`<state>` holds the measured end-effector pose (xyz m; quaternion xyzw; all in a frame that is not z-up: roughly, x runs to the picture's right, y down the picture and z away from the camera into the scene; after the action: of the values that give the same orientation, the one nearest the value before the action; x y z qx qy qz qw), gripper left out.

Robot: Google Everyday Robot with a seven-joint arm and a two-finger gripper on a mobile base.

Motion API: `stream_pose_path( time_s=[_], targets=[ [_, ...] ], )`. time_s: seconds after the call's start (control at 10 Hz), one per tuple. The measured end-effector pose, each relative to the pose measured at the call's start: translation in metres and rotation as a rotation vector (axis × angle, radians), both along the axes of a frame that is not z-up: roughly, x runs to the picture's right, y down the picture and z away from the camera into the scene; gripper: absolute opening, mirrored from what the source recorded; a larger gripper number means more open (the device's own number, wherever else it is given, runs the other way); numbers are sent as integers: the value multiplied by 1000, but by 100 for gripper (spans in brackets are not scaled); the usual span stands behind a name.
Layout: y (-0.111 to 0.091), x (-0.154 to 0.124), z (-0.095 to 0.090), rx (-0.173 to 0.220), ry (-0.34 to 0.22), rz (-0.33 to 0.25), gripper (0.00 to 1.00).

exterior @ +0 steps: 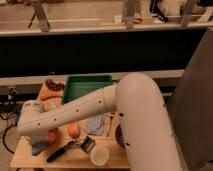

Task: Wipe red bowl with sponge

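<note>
My white arm reaches from the right across the small wooden table [30,159]. My gripper [37,139] is at the arm's left end, low over the table's front left corner. A blue object [39,147], possibly the sponge, lies right under it; I cannot tell if it is held. A dark purple curved rim [119,136], likely a bowl, shows at the table's right side, mostly hidden behind my arm.
A green tray [87,86] stands at the back. Two orange round things [73,130] [52,136], a blue-grey cloth [97,124], a black brush [65,149] and a white cup [100,155] lie at the front. A dark red item [52,84] and an orange packet [47,96] lie at the back left.
</note>
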<state>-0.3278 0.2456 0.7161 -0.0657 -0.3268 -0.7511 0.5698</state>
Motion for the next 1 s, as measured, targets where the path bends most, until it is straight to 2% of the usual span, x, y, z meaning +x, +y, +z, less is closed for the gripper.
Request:
stream_pose_path(
  time_s=[0.2, 0.5, 0.7, 1.0],
  targets=[
    [-3, 18, 0, 13, 40, 29, 5],
    [-11, 34, 1, 24, 60, 78, 5],
    [-16, 40, 9, 29, 76, 90, 5],
    [-30, 48, 29, 60, 111, 90, 5]
  ],
)
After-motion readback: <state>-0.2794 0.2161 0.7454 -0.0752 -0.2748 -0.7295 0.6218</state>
